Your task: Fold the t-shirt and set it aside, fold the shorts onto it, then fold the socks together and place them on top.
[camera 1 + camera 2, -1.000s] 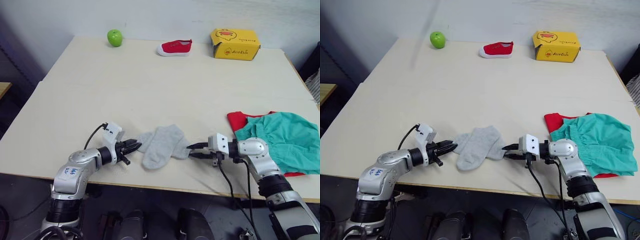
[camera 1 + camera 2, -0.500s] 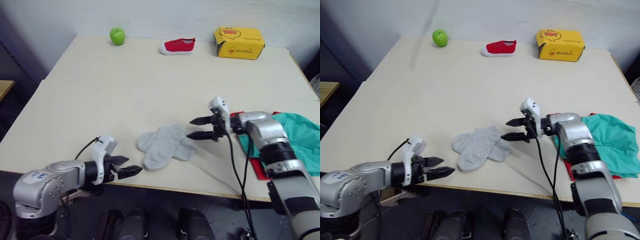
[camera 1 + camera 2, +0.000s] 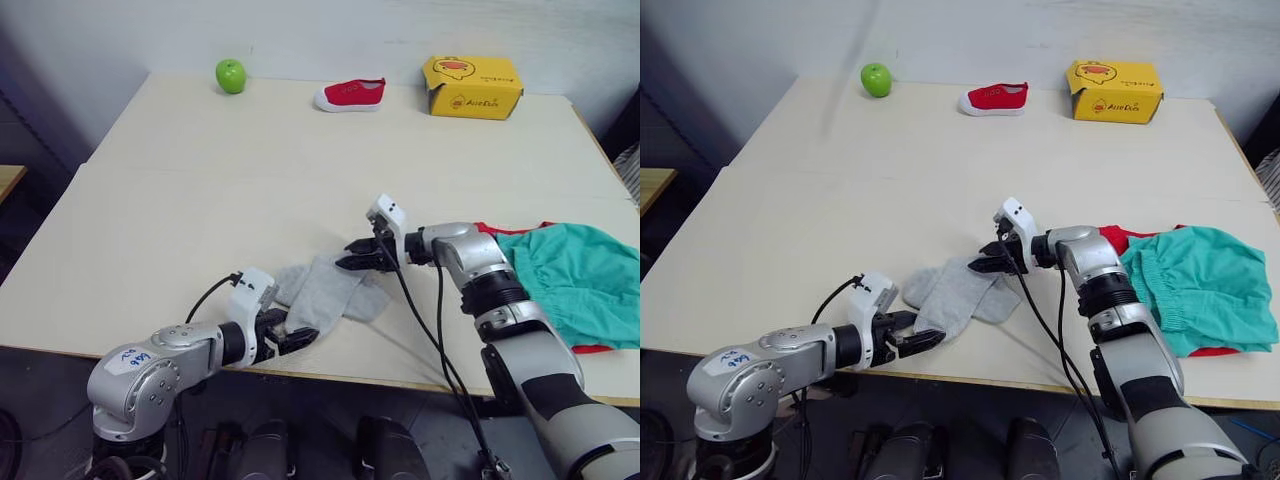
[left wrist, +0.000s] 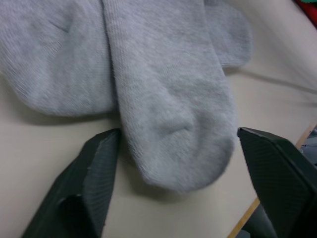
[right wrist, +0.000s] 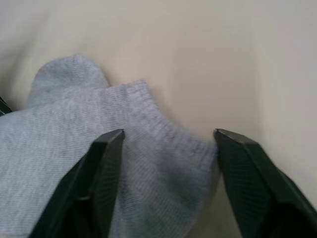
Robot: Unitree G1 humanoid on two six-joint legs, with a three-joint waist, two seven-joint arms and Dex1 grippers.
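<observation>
The two light grey socks (image 3: 325,292) lie overlapped near the table's front edge. My left gripper (image 3: 298,338) is open at their near end, with the toe of the upper sock (image 4: 173,124) between its fingers (image 4: 94,173). My right gripper (image 3: 346,257) is open at the far end, its fingers (image 5: 106,163) straddling a sock cuff (image 5: 163,148). To the right lie the teal shorts (image 3: 570,285), spread over the red t-shirt (image 3: 492,231), of which only edges show.
A green apple (image 3: 230,75), a small red shoe (image 3: 349,95) and a yellow box (image 3: 471,87) stand along the table's far edge. The table's front edge (image 3: 400,382) runs just below the socks and my left gripper.
My left gripper has come in from the front edge to the sock's toe. My right gripper has moved left onto the sock cuff. The socks have not moved.
</observation>
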